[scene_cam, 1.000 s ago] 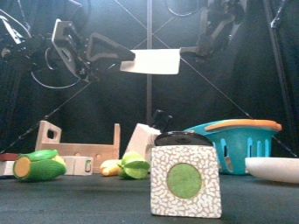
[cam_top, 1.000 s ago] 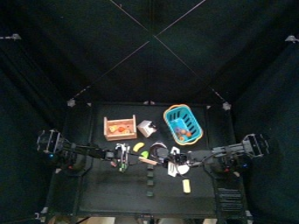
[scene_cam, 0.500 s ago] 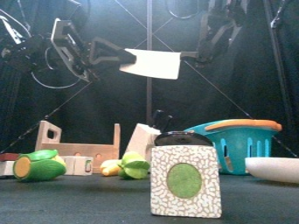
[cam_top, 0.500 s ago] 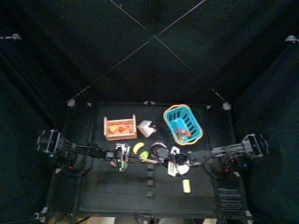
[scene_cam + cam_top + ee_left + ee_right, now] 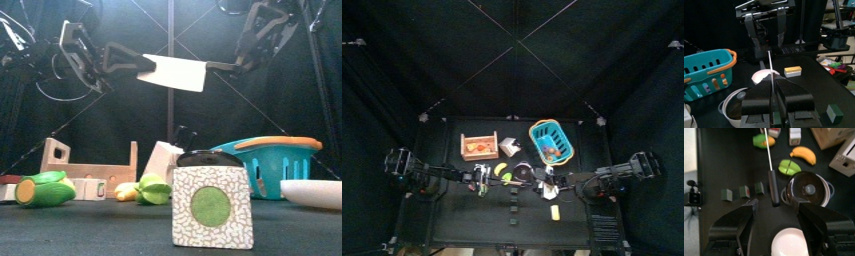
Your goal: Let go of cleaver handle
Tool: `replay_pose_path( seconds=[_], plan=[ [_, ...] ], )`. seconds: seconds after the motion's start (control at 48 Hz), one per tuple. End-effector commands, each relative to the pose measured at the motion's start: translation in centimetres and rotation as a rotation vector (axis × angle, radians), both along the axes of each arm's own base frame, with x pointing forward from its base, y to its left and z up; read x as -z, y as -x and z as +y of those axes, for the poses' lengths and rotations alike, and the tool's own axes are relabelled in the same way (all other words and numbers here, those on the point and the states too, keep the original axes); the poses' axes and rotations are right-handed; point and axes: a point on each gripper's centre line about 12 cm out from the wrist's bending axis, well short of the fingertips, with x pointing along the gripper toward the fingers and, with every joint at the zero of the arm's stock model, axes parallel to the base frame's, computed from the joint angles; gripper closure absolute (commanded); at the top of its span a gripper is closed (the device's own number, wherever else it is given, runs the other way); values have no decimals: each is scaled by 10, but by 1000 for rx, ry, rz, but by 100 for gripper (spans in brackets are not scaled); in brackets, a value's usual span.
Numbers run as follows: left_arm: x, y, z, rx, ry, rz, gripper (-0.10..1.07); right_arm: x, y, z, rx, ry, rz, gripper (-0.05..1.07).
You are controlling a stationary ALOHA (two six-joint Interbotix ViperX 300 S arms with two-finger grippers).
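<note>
Backing off toward its own side since the earlier frames, the right tool [image 5: 241, 64] now hangs clear of the black cleaver handle [image 5: 773, 187], its two black jaws spread apart with open air between them and the handle's free end just beyond their tips. The white-bladed cleaver with the broad rectangular blade [image 5: 177, 73] stays up in the air, well above the black surface [image 5: 80, 232], and tilts slightly more than before, its blade edge dropping on the side toward the right tool. The left tool [image 5: 772, 97] has its jaws pressed together on the blade's back edge, so the thin white blade [image 5: 771, 70] runs straight out from between them and the handle points away toward the right tool. Beneath the right tool lie a round black pot with a glass lid [image 5: 808, 188] and a white bowl [image 5: 795, 243], with a green lime-shaped fruit [image 5: 788, 166] and a yellow banana [image 5: 803, 154] off to the left. Below the left tool and off to one side stands a teal plastic basket with an orange handle [image 5: 709, 71]. Near the front edge, far under both tools, a white patterned box with a green oval label [image 5: 213, 205] stands upright, with a wooden crate [image 5: 84, 165] behind it.
</note>
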Motion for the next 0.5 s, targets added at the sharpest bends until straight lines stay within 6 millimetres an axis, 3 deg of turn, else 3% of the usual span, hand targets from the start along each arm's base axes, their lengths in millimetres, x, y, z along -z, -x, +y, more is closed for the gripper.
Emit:
replay_pose_path(
  seconds=[0.0,0.188,0.479],
  plan=[
    [-9,0,0,1,2,-44,55,-12,11,3,-53,-23,-168,13],
    [-14,3,0,2,4,-80,55,7,23,-1,-130,35,-292,13],
    [-19,0,-6,15,10,-113,55,32,32,-15,-140,113,-287,14]
  ],
)
